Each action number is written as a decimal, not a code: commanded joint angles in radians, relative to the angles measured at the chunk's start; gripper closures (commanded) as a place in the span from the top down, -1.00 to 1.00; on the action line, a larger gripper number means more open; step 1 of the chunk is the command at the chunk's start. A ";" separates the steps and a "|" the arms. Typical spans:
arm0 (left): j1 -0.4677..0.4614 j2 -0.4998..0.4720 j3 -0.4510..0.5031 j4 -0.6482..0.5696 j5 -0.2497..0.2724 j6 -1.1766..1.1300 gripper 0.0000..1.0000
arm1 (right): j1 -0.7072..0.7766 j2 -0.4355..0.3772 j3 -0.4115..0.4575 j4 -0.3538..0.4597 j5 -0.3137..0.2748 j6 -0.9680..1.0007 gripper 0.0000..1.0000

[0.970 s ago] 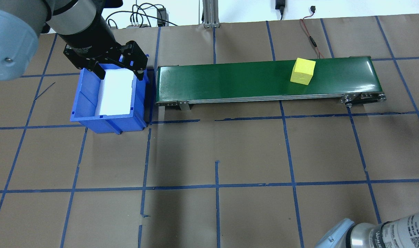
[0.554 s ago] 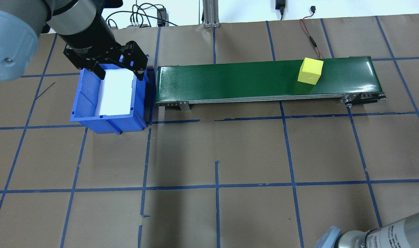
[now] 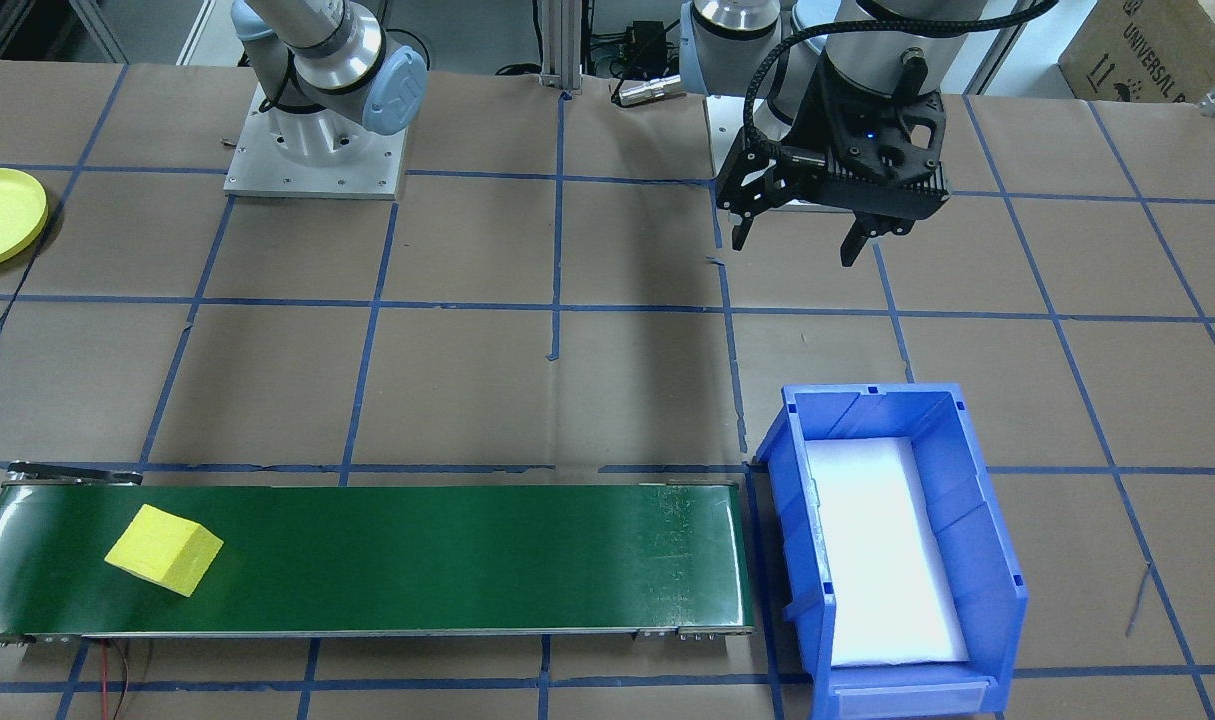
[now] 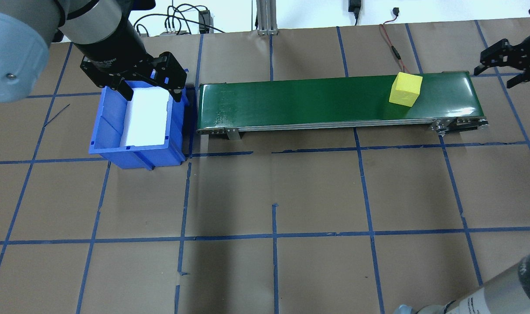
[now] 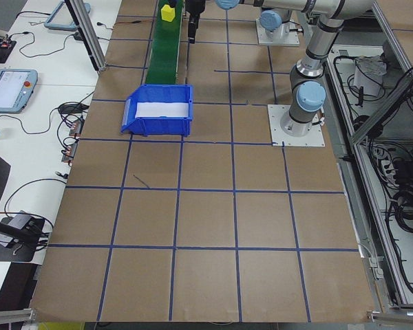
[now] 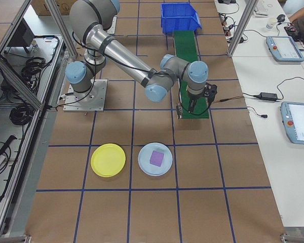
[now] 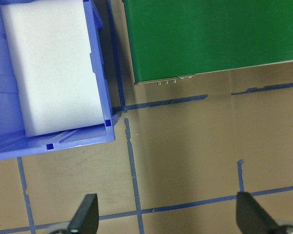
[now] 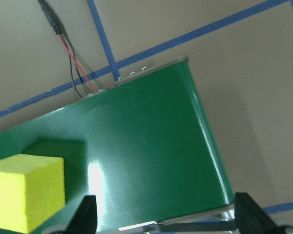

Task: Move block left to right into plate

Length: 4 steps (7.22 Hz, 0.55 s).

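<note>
**A:** Across the table in the front view, the yellow block (image 3: 164, 549) sits on the green conveyor (image 3: 417, 560), the left gripper (image 3: 797, 240) spread open far from the block, plate (image 3: 2, 217) well apart.

**B:** Overhead, right gripper (image 4: 504, 72) hangs open just past the belt's end. Its wrist cam shows nothing held. Pickup step, I'd say: it needs to line up over the block and drop.

Yellow block (image 4: 405, 89), green belt (image 4: 299, 102), blue bin (image 4: 112, 131), yellow plate (image 6: 108, 160).
</note>
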 commanded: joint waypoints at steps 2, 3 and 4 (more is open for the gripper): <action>0.000 0.000 0.000 0.000 0.000 0.000 1.00 | 0.122 0.057 -0.005 -0.094 0.034 0.228 0.99; 0.000 0.000 0.000 -0.002 0.000 0.000 1.00 | 0.127 0.065 -0.005 -0.097 0.034 0.228 0.99; 0.000 0.000 0.000 -0.002 0.000 0.000 1.00 | 0.137 0.070 0.002 -0.102 0.034 0.228 0.98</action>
